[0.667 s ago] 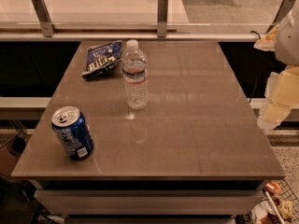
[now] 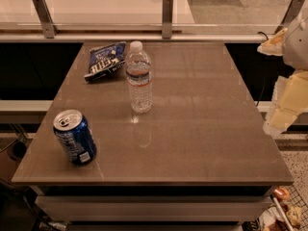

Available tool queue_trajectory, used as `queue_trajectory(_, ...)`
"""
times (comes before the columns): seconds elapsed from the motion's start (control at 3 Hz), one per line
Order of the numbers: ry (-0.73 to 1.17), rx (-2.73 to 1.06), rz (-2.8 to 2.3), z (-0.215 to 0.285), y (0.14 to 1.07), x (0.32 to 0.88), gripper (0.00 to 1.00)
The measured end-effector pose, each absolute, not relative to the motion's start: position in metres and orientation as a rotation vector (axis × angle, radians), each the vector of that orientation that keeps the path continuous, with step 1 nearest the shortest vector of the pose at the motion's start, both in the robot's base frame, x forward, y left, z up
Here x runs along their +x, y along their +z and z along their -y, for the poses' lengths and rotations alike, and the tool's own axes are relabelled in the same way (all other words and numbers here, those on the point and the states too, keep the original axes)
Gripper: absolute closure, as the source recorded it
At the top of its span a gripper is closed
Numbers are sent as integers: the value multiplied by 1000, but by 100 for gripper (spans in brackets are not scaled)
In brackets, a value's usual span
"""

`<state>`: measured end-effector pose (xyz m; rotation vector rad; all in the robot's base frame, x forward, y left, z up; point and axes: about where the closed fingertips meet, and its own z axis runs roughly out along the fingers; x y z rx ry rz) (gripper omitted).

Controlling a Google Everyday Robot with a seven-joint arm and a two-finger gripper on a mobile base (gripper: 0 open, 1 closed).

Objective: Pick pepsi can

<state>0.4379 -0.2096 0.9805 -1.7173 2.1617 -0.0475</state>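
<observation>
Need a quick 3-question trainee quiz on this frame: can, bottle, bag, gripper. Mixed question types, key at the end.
1. On the table are a can, a bottle and a snack bag. Which is nearest the front-left corner?
A) snack bag
B) can
C) bottle

2. True or false: the gripper, open beside the table's right edge, is holding the can.

3. Fill in: of the three things, only the ___ lies flat.

Key:
1. B
2. False. The gripper is off to the right, apart from the can.
3. snack bag
</observation>
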Motion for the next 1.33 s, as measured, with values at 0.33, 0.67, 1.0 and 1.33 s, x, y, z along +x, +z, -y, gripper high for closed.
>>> queue_trajectory(0.33, 82, -1732, -2064, 192, 969, 433, 0)
queue_trajectory(0.67, 209, -1711, -1972, 169, 956, 426, 0)
queue_trajectory(1.0, 348, -1669, -1878, 140, 943, 423, 0)
queue_trajectory(1.33, 495, -1623, -1784, 108, 927, 422, 0)
